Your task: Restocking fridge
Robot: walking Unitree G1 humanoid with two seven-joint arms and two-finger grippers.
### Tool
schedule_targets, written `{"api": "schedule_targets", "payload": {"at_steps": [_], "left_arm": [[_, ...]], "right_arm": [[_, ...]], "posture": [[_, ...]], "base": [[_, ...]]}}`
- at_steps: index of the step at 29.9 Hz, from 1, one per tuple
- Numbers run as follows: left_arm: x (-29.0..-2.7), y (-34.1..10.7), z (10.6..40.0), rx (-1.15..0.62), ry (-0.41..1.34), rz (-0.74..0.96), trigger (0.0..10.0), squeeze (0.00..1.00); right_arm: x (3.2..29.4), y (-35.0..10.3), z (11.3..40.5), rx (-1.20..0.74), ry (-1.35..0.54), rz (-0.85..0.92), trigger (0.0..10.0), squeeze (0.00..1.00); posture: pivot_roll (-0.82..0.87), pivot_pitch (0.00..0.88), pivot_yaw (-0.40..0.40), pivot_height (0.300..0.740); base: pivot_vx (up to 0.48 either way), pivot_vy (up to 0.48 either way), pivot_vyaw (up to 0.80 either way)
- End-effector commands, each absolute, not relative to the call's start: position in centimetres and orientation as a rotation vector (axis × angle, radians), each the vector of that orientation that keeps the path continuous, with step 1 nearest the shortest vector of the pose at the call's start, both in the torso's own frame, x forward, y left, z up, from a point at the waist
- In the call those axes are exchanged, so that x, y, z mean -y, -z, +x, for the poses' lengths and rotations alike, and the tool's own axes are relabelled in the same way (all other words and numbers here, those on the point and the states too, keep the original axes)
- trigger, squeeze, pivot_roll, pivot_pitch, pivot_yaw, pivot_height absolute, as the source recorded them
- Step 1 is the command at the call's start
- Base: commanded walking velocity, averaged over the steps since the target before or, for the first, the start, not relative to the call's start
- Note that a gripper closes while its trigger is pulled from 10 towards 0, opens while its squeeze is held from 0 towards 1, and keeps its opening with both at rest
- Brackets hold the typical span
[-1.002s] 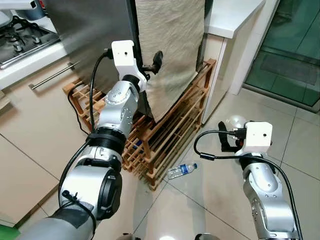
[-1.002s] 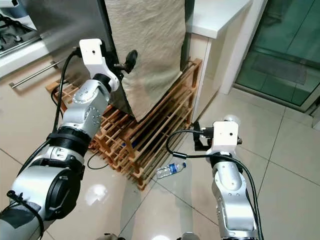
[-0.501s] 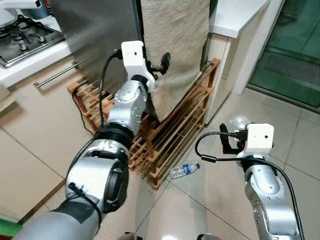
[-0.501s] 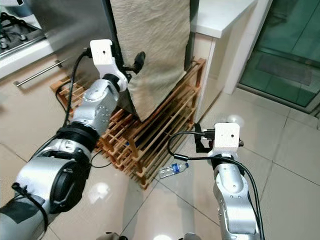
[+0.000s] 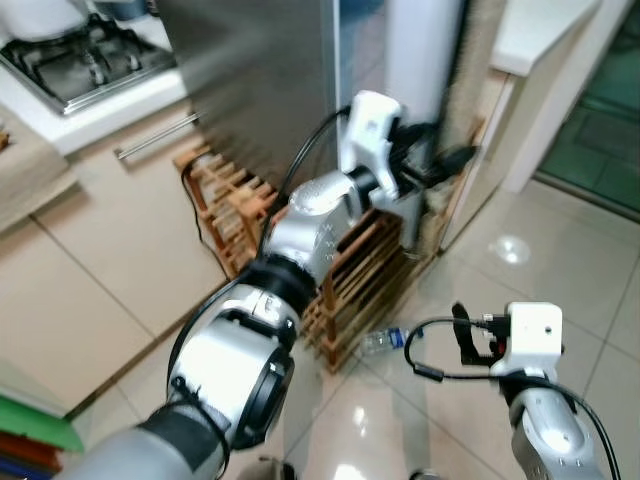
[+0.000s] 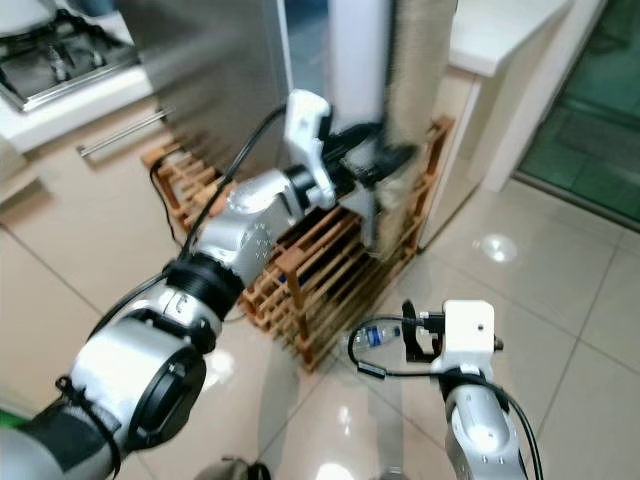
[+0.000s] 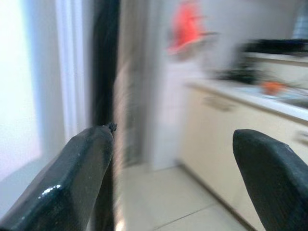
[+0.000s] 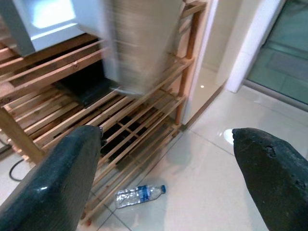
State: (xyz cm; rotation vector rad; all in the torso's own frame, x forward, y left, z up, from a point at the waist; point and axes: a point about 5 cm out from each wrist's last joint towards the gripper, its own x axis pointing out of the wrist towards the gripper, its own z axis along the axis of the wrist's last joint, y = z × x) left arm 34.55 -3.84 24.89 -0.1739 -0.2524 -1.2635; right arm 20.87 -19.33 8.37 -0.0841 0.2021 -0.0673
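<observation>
The fridge stands on a wooden rack (image 5: 352, 288), its steel side (image 5: 260, 90) facing me. Its cloth-covered door (image 5: 470, 70) is swung out edge-on, so the white inner face (image 5: 425, 60) shows. My left gripper (image 5: 448, 160) is stretched out at the lower edge of that door. In the left wrist view its fingers (image 7: 72, 178) stand wide apart, open, and the door's dark edge runs beside one of them. A small plastic water bottle (image 5: 385, 341) lies on the floor by the rack's corner. My right gripper (image 5: 463, 335) hovers open just right of it; the bottle (image 8: 139, 194) lies between and below its fingers.
A gas hob (image 5: 80, 60) sits on the white counter at the left, with a drawer handle (image 5: 155, 140) under it. A white counter (image 5: 545, 30) and a glass door (image 5: 620, 100) stand to the right. Glossy tiled floor (image 5: 560, 260) spreads in front.
The cloth-covered door has swung from face-on to edge-on, with my left gripper following it to the right. The camera has shifted; the right arm has moved a little lower.
</observation>
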Motion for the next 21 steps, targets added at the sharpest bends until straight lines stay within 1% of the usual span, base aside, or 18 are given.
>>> {"api": "schedule_targets", "payload": {"at_steps": [1, 2, 3, 4, 7, 8, 10, 13, 14, 15, 18, 19, 20, 21], "left_arm": [[13.8, -26.8, 25.2, 0.281, 1.628, -0.565, 10.0, 0.0], [13.8, -26.8, 25.2, 0.281, 1.628, -0.565, 10.0, 0.0], [10.6, -27.5, 27.0, 0.305, 1.546, -0.604, 10.0, 0.0], [9.1, -27.6, 27.9, 0.313, 1.502, -0.615, 10.0, 0.0], [3.6, -27.1, 30.7, 0.343, 1.269, -0.603, 10.0, 0.0], [1.6, -26.6, 31.7, 0.347, 1.17, -0.592, 10.0, 0.0], [-3.2, -25.3, 33.5, 0.343, 0.914, -0.586, 10.0, 0.0], [-8.5, -23.5, 34.4, 0.313, 0.623, -0.545, 10.0, 0.0], [-8.5, -23.5, 34.4, 0.313, 0.623, -0.545, 10.0, 0.0], [-11.5, -22.0, 34.7, 0.273, 0.433, -0.503, 10.0, 0.0], [-17.6, -18.4, 34.0, 0.17, 0.057, -0.361, 10.0, 0.0], [-17.6, -18.4, 34.0, 0.17, 0.057, -0.361, 10.0, 0.0], [-18.5, -17.7, 33.6, 0.144, -0.002, -0.326, 10.0, 0.0], [-19.6, -16.7, 32.8, 0.113, -0.064, -0.25, 10.0, 0.0]], "right_arm": [[19.3, -9.3, 21.4, -0.157, 0.067, -0.094, 10.0, 0.0], [19.3, -9.3, 21.4, -0.157, 0.067, -0.094, 10.0, 0.0], [19.2, -9.7, 22.1, -0.136, 0.061, -0.098, 10.0, 0.0], [19.2, -9.8, 22.4, -0.129, 0.059, -0.099, 10.0, 0.0], [19.2, -10.3, 23.4, -0.105, 0.047, -0.1, 10.0, 0.0], [19.3, -10.4, 23.8, -0.099, 0.041, -0.101, 10.0, 0.0], [19.2, -10.7, 24.6, -0.085, 0.028, -0.105, 10.0, 0.0], [19.3, -10.9, 25.8, -0.075, 0.019, -0.102, 10.0, 0.0], [19.3, -10.9, 25.8, -0.075, 0.019, -0.102, 10.0, 0.0], [19.1, -11.1, 26.5, -0.067, 0.011, -0.097, 10.0, 0.0], [18.6, -11.6, 28.1, -0.049, -0.014, -0.087, 10.0, 0.0], [18.6, -11.6, 28.1, -0.049, -0.014, -0.087, 10.0, 0.0], [18.4, -11.7, 28.4, -0.043, -0.02, -0.083, 10.0, 0.0], [18.1, -11.8, 28.9, -0.034, -0.033, -0.082, 10.0, 0.0]], "posture": [[-0.27, 0.034, 0.113, 0.74], [-0.27, 0.034, 0.113, 0.74], [-0.25, 0.024, 0.104, 0.74], [-0.25, 0.023, 0.103, 0.74], [-0.21, 0.009, 0.093, 0.74], [-0.2, 0.003, 0.088, 0.74], [-0.17, 0.0, 0.081, 0.74], [-0.14, 0.0, 0.069, 0.74], [-0.14, 0.0, 0.069, 0.74], [-0.11, 0.0, 0.062, 0.74], [-0.08, 0.0, 0.05, 0.74], [-0.08, 0.0, 0.05, 0.74], [-0.08, 0.0, 0.05, 0.74], [-0.06, 0.0, 0.047, 0.74]], "base": [[0.0, 0.0, 0.0], [0.0, 0.0, 0.0], [0.0, 0.0, 0.0], [0.0, 0.0, 0.0], [0.0, 0.0, 0.0], [0.0, 0.0, 0.0], [0.0, 0.0, 0.0], [0.0, 0.0, 0.0], [0.0, 0.0, 0.0], [0.0, 0.0, 0.68], [0.0, 0.0, 0.63], [0.0, 0.0, 0.59], [0.0, 0.0, 0.56], [0.0, 0.0, 0.56]]}}
